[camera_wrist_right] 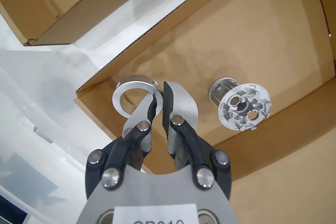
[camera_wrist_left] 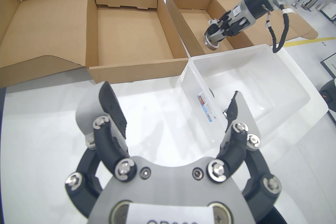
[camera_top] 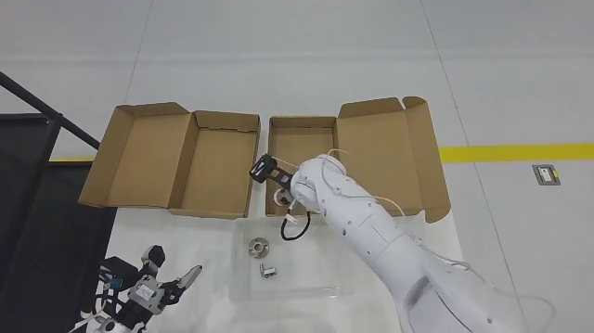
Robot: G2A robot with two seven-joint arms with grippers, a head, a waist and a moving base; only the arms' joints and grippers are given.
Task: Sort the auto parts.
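A: What is found at the far left?
B: The left pincer (camera_wrist_left: pixel 170 93) is seen high over the white bench (camera_wrist_left: pixel 47 117). It is released, with its fingers spread wide and nothing held between them.
A: And beyond it?
B: A left cardboard box (camera_top: pixel 218 161) is set open on the bench, with its lid folded out flat to the left. Just beside it a right cardboard box (camera_top: pixel 302 129) is placed, its lid folded out to the right.
A: What is laid in front of the boxes?
B: A clear plastic bin (camera_wrist_left: pixel 275 83) is set just in front of the right box. In its left part a flanged hub (camera_top: pixel 257 247) is laid. A small metal fitting (camera_top: pixel 268 271) is laid slightly nearer the robot, close to the hub but apart from it.
A: Where is the right arm placed?
B: The right pincer (camera_wrist_right: pixel 160 96) is positioned at the near left corner of the right box. It is clenched on a metal collar ring (camera_wrist_right: pixel 134 80), whose wall is pinched with one finger inside the hole and the other outside. The ring is held clear of the box floor.
A: Is anything else seen in that box?
B: A toothed hub (camera_wrist_right: pixel 242 107) is laid on the box floor near the ring, apart from the pincer. It is tipped on its side, with the flange turned toward the wrist camera.
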